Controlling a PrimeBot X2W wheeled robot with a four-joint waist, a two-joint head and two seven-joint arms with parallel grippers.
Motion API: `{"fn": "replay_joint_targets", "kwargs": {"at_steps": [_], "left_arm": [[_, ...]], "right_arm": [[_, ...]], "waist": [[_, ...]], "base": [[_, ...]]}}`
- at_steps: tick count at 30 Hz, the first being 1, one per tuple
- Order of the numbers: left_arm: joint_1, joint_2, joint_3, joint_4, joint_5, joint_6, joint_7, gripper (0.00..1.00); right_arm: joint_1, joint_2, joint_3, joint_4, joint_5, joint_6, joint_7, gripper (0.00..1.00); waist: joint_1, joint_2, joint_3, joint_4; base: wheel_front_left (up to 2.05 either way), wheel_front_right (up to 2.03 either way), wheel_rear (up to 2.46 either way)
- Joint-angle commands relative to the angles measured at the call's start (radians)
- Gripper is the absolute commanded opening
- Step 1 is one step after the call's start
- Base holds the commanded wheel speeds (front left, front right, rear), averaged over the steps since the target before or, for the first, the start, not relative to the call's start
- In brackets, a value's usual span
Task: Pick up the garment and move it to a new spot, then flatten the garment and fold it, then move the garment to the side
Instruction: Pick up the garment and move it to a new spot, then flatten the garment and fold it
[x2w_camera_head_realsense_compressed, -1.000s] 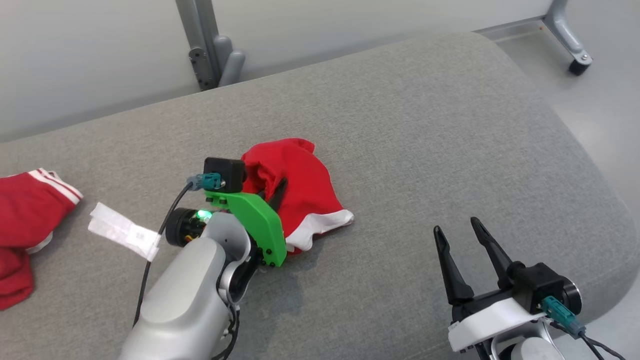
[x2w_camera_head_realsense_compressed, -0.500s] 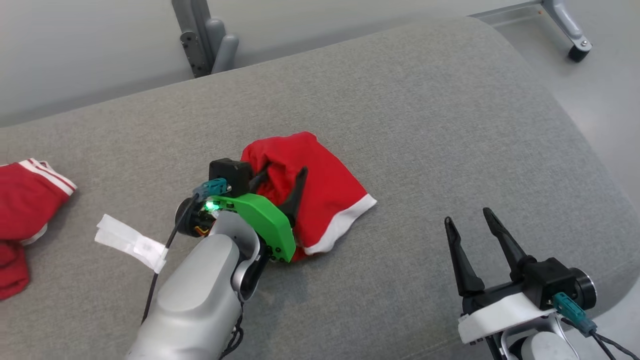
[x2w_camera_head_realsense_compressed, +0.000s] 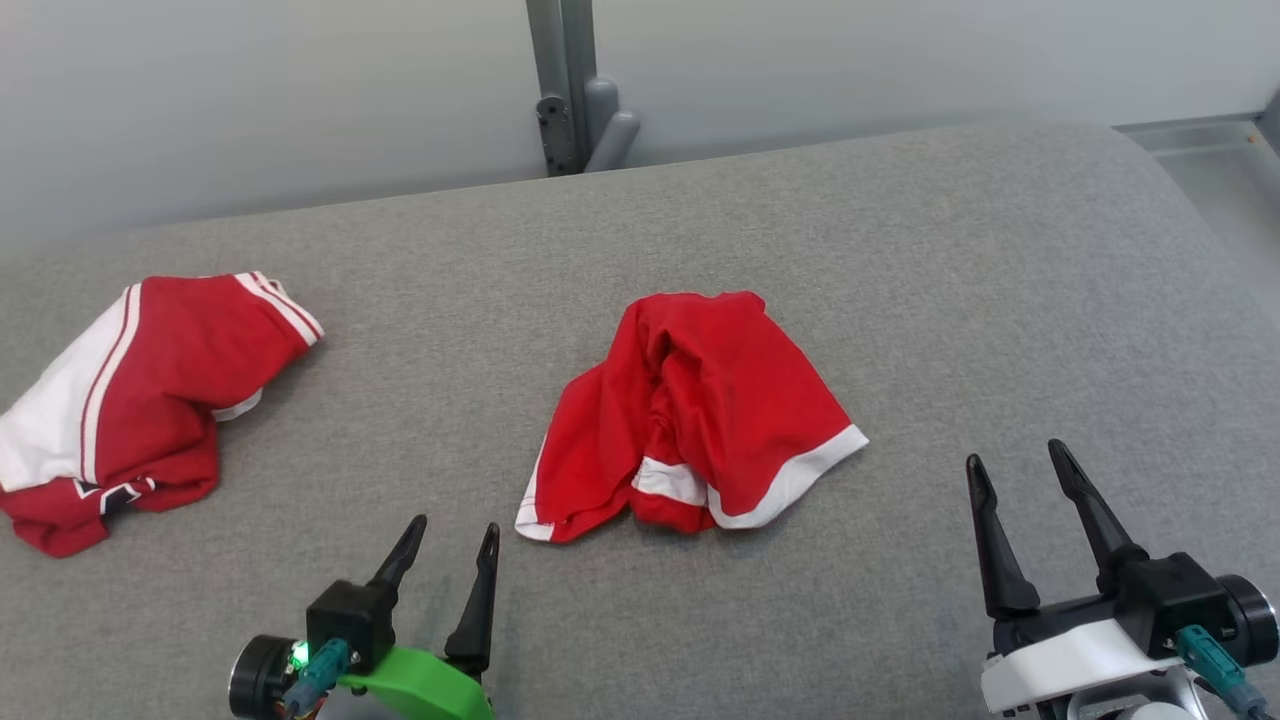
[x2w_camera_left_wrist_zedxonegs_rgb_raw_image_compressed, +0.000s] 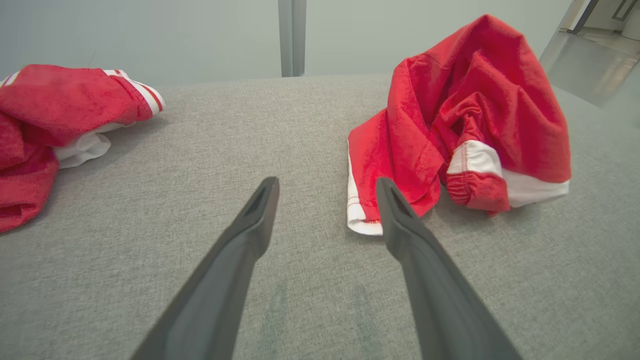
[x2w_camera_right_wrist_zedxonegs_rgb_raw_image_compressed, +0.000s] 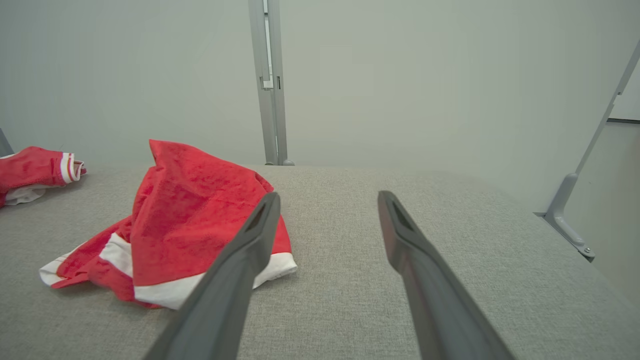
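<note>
My left gripper (x2w_camera_head_realsense_compressed: 454, 525) stands with its two dark fingers spread wide and nothing between them, their tips low over the gray cushion (x2w_camera_head_realsense_compressed: 900, 250) and pointing away from me. My right gripper (x2w_camera_head_realsense_compressed: 1014, 453) is just as wide and just as empty, hovering near the cushion's front right part, well apart from any cloth. Just beyond and a little to the right of my left fingertips lies the garment (x2w_camera_head_realsense_compressed: 700, 400), a pair of red shorts with white hems, crumpled in a loose heap near the middle of the cushion and held by neither of my grippers. Its nearest white-edged corner sits just beside my left gripper's right-hand finger, with a narrow strip of gray showing between them from the head camera. Along my left fingers (x2w_camera_left_wrist_zedxonegs_rgb_raw_image_compressed: 250, 240) the heap (x2w_camera_left_wrist_zedxonegs_rgb_raw_image_compressed: 465, 110) rises ahead on the right, one white cuff folded under at its front. Along my right fingers (x2w_camera_right_wrist_zedxonegs_rgb_raw_image_compressed: 415, 260) the same heap (x2w_camera_right_wrist_zedxonegs_rgb_raw_image_compressed: 190, 210) lies to the left, partly behind my left-hand finger. Far off on the left side of the cushion rests a second red garment (x2w_camera_head_realsense_compressed: 150, 380) with white panels and stripes, also bunched, well apart from the first. Behind the cushion a gray metal post (x2w_camera_head_realsense_compressed: 560, 80) stands against a pale wall, and a slanted metal leg (x2w_camera_right_wrist_zedxonegs_rgb_raw_image_compressed: 570, 210) meets the floor to the right.
</note>
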Motion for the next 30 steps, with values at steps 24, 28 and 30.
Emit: {"fn": "replay_joint_targets", "kwargs": {"at_steps": [24,28,30], "left_arm": [[0.402,-0.177,0.515,-0.312,0.344,-0.196,-0.006,1.0],[0.37,-0.19,0.496,-0.303,0.347,-0.207,-0.006,1.0],[0.339,-0.194,0.442,-0.284,0.339,-0.212,-0.006,1.0]], "right_arm": [[0.073,0.003,-0.081,0.033,-0.031,-0.001,-0.003,1.0],[0.061,0.004,-0.074,0.035,-0.026,-0.001,-0.003,1.0],[0.055,0.005,-0.067,0.035,-0.025,-0.001,-0.003,1.0]], "waist": [[0.0001,0.0113,-0.093,0.095],[0.0001,0.0113,-0.084,0.087],[0.0001,0.0113,-0.078,0.08]], "base": [[0.0,0.0,0.0],[0.0,0.0,0.0],[0.0,0.0,0.0]]}}
